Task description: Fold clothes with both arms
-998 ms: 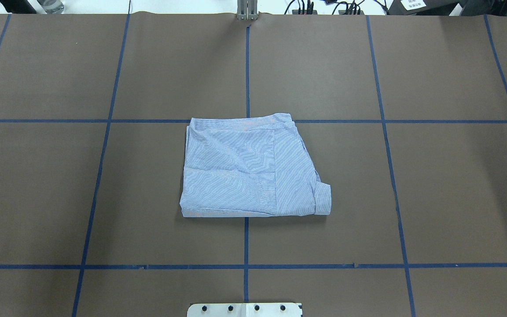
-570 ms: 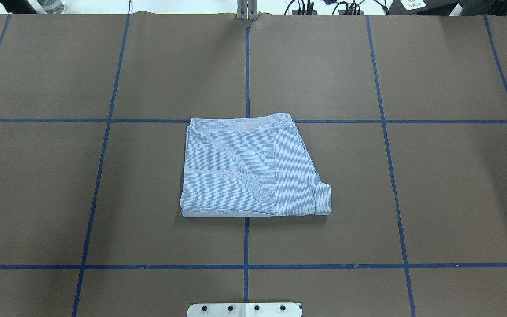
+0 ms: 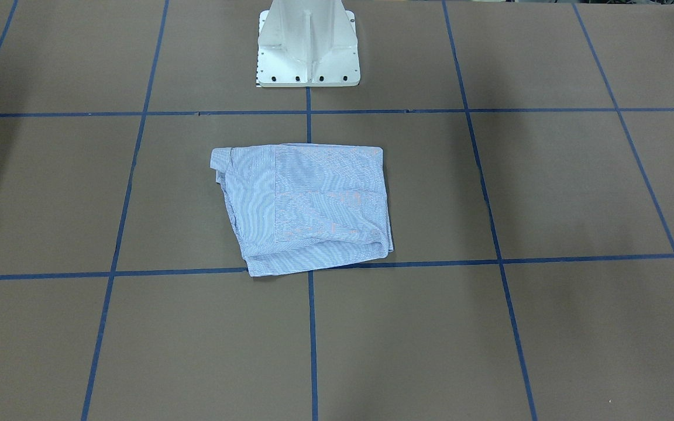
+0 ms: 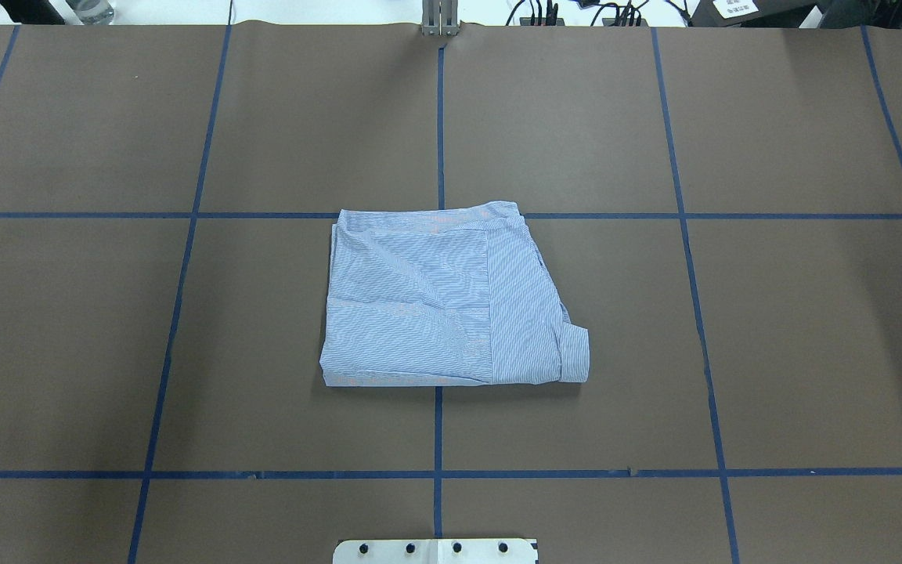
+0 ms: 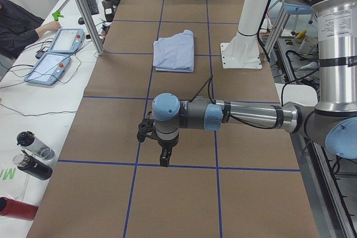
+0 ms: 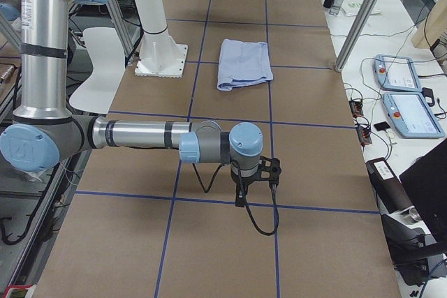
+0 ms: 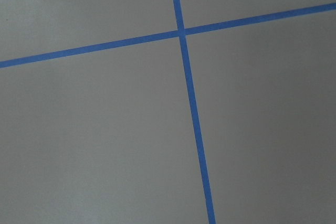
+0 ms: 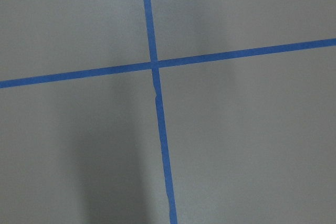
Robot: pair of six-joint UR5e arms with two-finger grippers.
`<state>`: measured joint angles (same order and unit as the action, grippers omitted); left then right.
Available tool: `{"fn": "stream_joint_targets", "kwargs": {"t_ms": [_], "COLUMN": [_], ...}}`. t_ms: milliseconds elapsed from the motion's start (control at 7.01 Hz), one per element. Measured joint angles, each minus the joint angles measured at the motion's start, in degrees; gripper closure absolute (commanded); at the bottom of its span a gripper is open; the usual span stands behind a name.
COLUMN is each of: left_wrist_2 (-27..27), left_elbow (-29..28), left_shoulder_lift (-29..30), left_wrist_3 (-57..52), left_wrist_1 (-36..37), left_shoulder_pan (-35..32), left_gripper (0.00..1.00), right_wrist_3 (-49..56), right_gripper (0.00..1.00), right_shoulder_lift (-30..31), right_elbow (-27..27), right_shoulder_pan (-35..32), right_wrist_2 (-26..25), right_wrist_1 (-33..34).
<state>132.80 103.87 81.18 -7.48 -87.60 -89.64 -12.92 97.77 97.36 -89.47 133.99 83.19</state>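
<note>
The clothes are one blue-and-white pinstriped shirt (image 4: 435,305), folded into a compact rectangle at the table's middle, with a cuff sticking out at one corner. It also shows in the other views as shirt (image 3: 308,204), shirt (image 5: 174,54) and shirt (image 6: 244,63). No arm touches it. My left gripper (image 5: 163,157) hangs low over bare table far from the shirt, seen only from the side, so I cannot tell its state. My right gripper (image 6: 239,197) hangs likewise at the opposite end, state also unclear. Both wrist views hold only brown table and crossing blue tape.
The white pedestal base (image 3: 308,64) stands just behind the shirt. Teach pendants (image 5: 56,54) and a person's arm (image 5: 22,26) are on the white side table beyond the far edge, with bottles (image 5: 30,154) beside them. Aluminium posts (image 6: 360,15) rise at that edge.
</note>
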Motion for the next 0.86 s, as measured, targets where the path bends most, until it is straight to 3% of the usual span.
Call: {"fn": "stream_joint_targets", "kwargs": {"t_ms": [143,428,856], "left_wrist_2": [0.0,0.0,0.0], "left_elbow": [0.2,0.5,0.6], "left_shoulder_lift": [0.0,0.2,0.2], "left_wrist_3": [0.1,0.8,1.1], "left_wrist_1": [0.0,0.1,0.1], "left_shoulder_pan": [0.0,0.0,0.0], "left_gripper": [0.01,0.01,0.01], "right_wrist_3": [-2.3,-3.7,-3.1], "right_gripper": [0.00,0.00,0.00], "right_shoulder_lift": [2.0,4.1,4.5], "right_elbow": [0.2,1.5,9.4], "right_shoulder_pan": [0.0,0.0,1.5], "right_wrist_2": [0.7,1.6,1.1], "right_wrist_1": [-4.2,-6.2,6.1]}}
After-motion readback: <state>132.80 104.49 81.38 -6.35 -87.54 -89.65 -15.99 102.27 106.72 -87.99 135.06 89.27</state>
